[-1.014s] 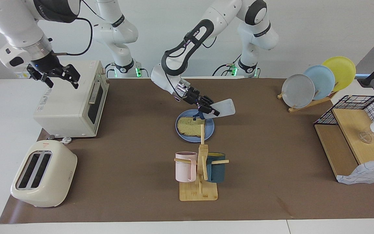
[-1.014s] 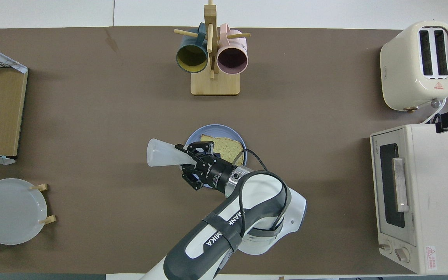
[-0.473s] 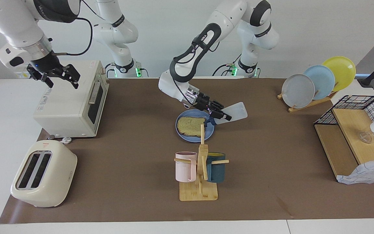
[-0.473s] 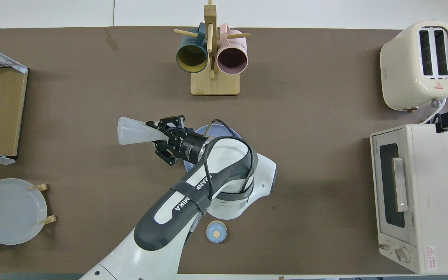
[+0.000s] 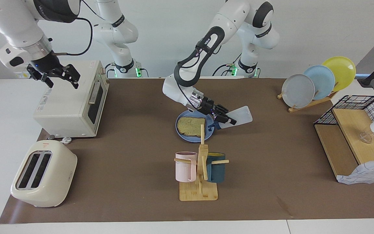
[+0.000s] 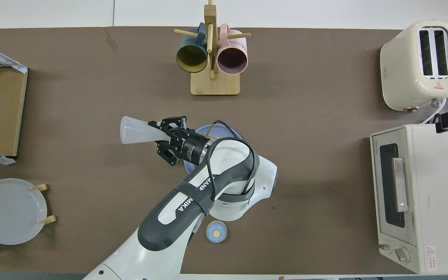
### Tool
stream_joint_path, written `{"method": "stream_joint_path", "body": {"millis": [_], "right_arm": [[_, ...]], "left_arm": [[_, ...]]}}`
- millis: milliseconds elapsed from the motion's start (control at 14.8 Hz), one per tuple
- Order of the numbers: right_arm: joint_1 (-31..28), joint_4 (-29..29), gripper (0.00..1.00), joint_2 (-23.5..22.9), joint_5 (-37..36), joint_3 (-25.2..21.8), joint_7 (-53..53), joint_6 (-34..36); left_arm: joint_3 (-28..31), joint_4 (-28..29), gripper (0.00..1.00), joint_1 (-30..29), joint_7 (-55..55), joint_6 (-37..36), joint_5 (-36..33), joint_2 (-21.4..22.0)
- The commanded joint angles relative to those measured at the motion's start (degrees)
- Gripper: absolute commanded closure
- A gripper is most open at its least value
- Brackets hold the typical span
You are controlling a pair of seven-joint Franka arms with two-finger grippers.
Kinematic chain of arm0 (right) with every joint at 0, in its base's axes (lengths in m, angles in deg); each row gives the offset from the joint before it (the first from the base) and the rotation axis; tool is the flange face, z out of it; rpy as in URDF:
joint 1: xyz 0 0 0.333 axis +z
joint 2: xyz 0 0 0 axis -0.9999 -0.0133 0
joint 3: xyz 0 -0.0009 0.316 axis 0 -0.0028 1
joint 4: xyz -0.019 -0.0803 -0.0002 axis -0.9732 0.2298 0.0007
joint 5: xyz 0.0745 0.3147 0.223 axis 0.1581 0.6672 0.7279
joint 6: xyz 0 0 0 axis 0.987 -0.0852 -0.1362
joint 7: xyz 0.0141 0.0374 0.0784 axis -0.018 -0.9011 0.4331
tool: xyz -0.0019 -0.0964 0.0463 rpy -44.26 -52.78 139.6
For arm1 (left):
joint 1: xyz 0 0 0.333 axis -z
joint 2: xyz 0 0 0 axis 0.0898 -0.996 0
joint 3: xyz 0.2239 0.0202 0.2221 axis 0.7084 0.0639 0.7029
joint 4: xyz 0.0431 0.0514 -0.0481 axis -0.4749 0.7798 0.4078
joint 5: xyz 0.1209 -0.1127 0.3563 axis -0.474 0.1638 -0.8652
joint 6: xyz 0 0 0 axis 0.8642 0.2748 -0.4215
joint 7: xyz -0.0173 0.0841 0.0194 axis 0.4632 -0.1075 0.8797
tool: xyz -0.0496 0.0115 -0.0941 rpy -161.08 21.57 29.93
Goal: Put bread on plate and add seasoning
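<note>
Facing view: the bread (image 5: 191,126) lies on the plate (image 5: 182,135); the left tool (image 5: 225,119) is clamped on the seasoning (image 5: 240,115), tipped over the plate's edge, probably mid-squeeze. The right tool (image 5: 61,77), spread wide, waits over the oven (image 5: 67,107). Overhead view: the arm hides the bread.

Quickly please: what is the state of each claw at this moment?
Left claw: closed on the translucent whitish squeeze bottle, tilted beside the round blue plate.
Right claw: open, empty, over the cream oven.
</note>
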Motion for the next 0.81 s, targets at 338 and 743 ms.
{"method": "stream_joint_path", "body": {"millis": [338,743], "right_arm": [[-0.5,-0.7,0.00,0.9,0.9,0.3,0.5,-0.1],[-0.5,-0.7,0.00,0.8,0.9,0.3,0.5,-0.1]], "left_arm": [[0.5,0.3,1.00,8.2,0.3,-3.0,4.7,0.7],[0.7,0.3,1.00,3.2,0.4,-1.6,2.4,0.4]]}}
